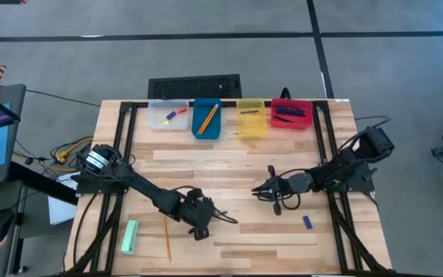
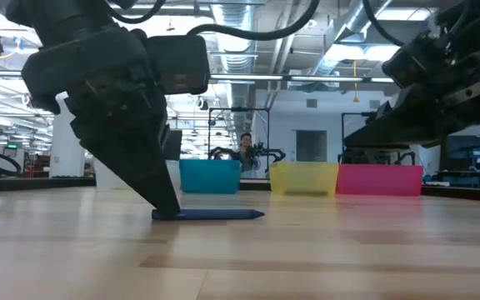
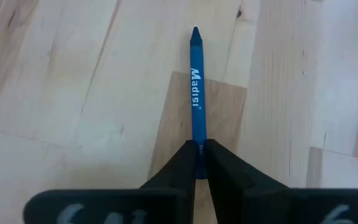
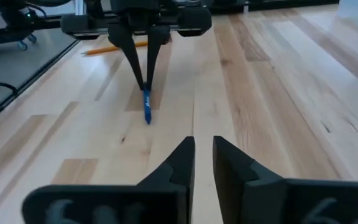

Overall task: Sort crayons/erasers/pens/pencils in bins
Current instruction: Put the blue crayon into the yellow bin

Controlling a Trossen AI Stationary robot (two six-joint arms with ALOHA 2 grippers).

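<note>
Your table (image 1: 229, 165) holds four bins (image 1: 230, 118) in a row at its far edge, well ahead of both arms. The left gripper (image 1: 200, 225) is down at the wood, its fingers pinched narrow on the butt end of a blue crayon (image 3: 196, 93) (printed wrapper, tip pointing straight out from the fingers). The crayon's long axis runs in line with the gripper, and it lies flat on the wood, so you lift from the tail. The right gripper (image 4: 204, 163) hovers nearby with its fingers a narrow slit apart, holding nothing; the crayon points towards it. The left arm already has it. A pencil (image 1: 165, 237) lies just to the left of the left gripper.
</note>
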